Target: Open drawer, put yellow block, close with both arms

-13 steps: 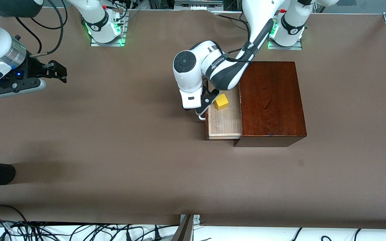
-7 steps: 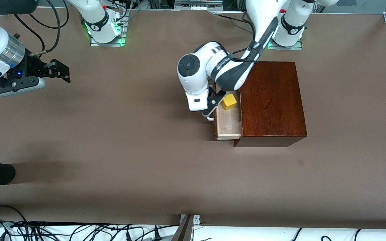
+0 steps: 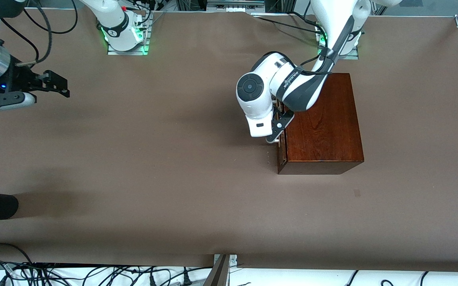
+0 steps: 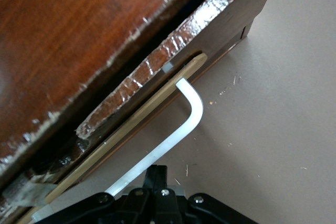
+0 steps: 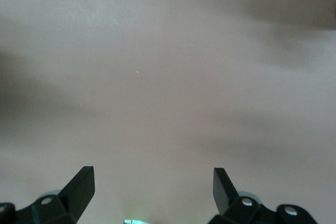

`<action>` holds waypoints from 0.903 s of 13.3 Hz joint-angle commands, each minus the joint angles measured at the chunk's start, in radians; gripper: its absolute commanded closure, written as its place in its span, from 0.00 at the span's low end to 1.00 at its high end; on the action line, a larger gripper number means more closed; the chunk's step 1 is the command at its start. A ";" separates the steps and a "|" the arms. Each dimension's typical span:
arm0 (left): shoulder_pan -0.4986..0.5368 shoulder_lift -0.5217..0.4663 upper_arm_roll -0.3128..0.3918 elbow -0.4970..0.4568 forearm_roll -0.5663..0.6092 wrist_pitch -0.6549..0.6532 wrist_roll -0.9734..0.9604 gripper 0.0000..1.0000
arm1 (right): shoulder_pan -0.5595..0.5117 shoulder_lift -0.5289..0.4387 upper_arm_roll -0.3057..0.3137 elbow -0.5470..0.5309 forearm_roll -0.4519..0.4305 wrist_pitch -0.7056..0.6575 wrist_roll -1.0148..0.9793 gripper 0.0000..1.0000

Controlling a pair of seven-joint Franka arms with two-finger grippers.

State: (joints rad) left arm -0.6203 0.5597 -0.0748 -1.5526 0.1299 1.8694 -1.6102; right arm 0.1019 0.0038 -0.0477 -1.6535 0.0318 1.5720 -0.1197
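- Now we work at the wooden box (image 3: 322,121), which sits toward the left arm's end of the table (image 3: 153,167); its drawer (image 4: 131,124) is pushed almost flush, with only a thin pale strip showing in the left wrist view.
- We judge the closing step nearly done: press straight along the drawer's travel, not sideways, so the front seats evenly.
- Our left gripper (image 3: 277,128) is shut and empty, pushing by the white handle (image 4: 173,135) at the drawer front.
- Our right gripper (image 3: 54,84) waits, fingers spread and empty, over bare table at the right arm's end, well apart, with wide open room.
- We cannot see the yellow block; presumably it is inside the drawer.
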 commanded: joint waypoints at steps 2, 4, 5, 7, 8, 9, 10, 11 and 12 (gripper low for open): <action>0.037 -0.069 0.007 -0.073 0.057 -0.018 0.068 1.00 | -0.005 0.004 0.015 0.035 0.008 -0.030 -0.009 0.00; 0.042 -0.086 0.001 -0.057 0.045 -0.018 0.081 1.00 | -0.002 0.007 0.014 0.034 0.016 -0.035 -0.008 0.00; 0.040 -0.111 -0.011 -0.055 0.040 -0.021 0.081 0.83 | -0.005 0.007 0.015 0.034 0.013 -0.050 -0.011 0.00; 0.040 -0.159 -0.063 -0.052 0.011 -0.032 0.105 0.00 | -0.005 0.021 0.014 0.035 0.007 -0.058 0.002 0.00; 0.043 -0.188 -0.094 -0.047 0.016 -0.036 0.130 0.00 | -0.002 0.019 0.015 0.034 0.003 -0.052 0.003 0.00; 0.054 -0.223 -0.103 -0.040 0.016 -0.039 0.142 0.00 | -0.002 0.019 0.016 0.035 0.000 -0.047 0.002 0.00; 0.065 -0.262 -0.103 -0.040 0.013 -0.041 0.174 0.00 | -0.001 0.018 0.016 0.034 -0.018 -0.041 0.005 0.00; 0.095 -0.303 -0.106 -0.043 0.002 -0.053 0.220 0.00 | 0.010 0.018 0.017 0.034 -0.045 -0.017 0.008 0.00; 0.131 -0.334 -0.106 -0.044 -0.012 -0.076 0.289 0.00 | 0.025 0.012 0.017 0.025 -0.056 0.000 0.011 0.00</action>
State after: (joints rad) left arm -0.5659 0.3046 -0.1667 -1.5673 0.1407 1.8244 -1.4395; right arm 0.1082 0.0178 -0.0383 -1.6374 0.0059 1.5549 -0.1214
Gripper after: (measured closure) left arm 0.295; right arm 0.000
